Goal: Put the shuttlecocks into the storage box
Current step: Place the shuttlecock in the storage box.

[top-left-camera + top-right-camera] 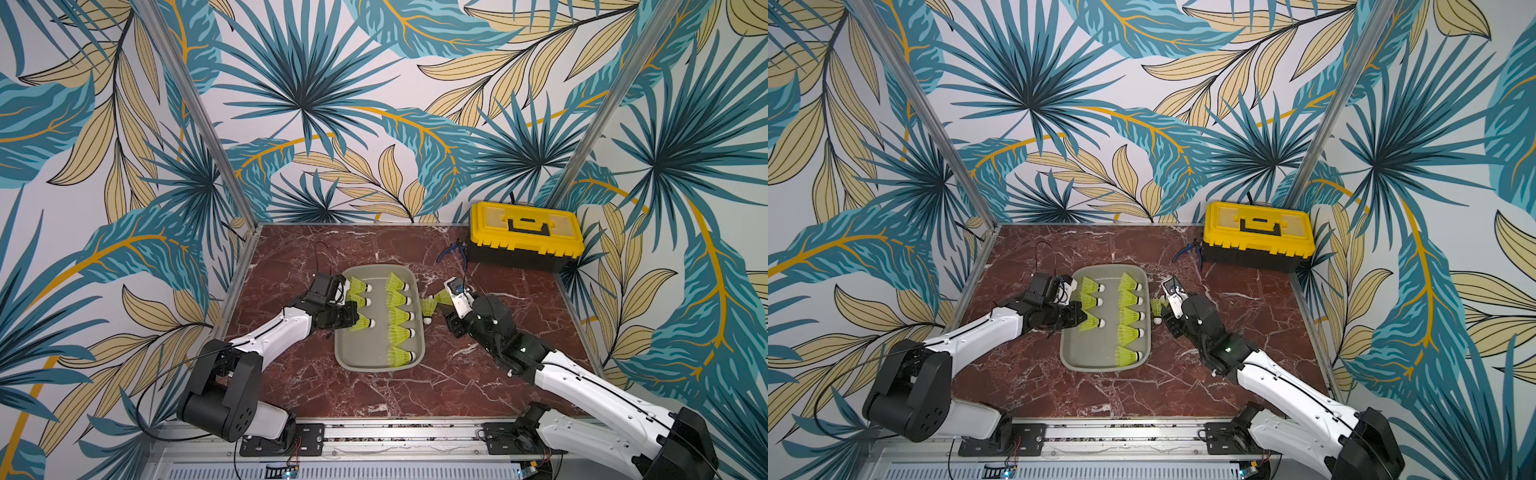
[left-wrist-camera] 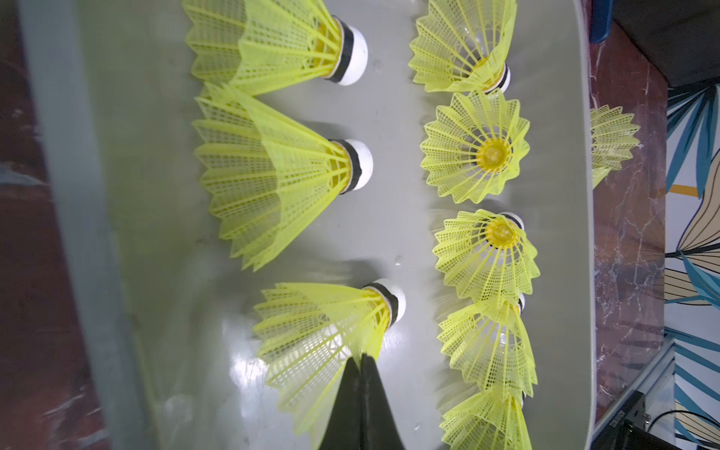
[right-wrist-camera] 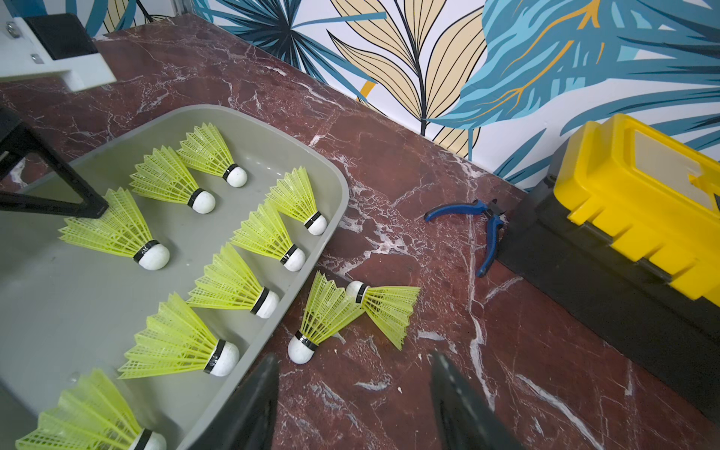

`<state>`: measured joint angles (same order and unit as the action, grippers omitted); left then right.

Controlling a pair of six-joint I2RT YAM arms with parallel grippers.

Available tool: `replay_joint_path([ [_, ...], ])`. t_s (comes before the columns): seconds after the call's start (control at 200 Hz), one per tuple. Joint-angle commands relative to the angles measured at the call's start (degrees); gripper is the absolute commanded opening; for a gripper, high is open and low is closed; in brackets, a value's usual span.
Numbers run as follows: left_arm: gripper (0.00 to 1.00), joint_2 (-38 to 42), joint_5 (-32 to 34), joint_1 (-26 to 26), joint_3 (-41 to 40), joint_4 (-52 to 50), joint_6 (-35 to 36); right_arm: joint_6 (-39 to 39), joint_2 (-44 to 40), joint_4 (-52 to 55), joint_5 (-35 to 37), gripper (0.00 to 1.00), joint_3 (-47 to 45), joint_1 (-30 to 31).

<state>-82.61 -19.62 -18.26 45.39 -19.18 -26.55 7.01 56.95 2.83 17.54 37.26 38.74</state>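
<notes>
Both fingers of the left gripper (image 2: 360, 356) press together at a skirt among eight neon yellow-green plastic shuttlecocks (image 1: 399, 316) inside the shallow grey-beige plastic storage box (image 1: 376, 345). Two more shuttlecocks (image 3: 323, 315) lie just right of it, before the right gripper (image 3: 355, 360), jaws apart.

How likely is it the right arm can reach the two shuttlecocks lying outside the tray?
Probably yes. The right gripper is open and poised just short of the nearer shuttlecock, bare tabletop between them. The farther shuttlecock overlaps it and the storage box sits alongside, so a grab may jostle them.
</notes>
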Motion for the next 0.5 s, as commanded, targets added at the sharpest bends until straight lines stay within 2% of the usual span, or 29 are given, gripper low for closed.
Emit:
replay_joint_path([
  [0.0, 0.00, -0.5, 2.3, 0.5, 1.9, -1.4, 1.7, -0.9, -0.2, -1.1, 0.0, 0.62, -1.3, 0.3],
  [0.496, 0.00, 0.0, 6.6, 0.6, 2.6, -2.4, 2.3, -1.1, 0.1, -0.8, 0.3, 0.62, -1.5, 0.3],
])
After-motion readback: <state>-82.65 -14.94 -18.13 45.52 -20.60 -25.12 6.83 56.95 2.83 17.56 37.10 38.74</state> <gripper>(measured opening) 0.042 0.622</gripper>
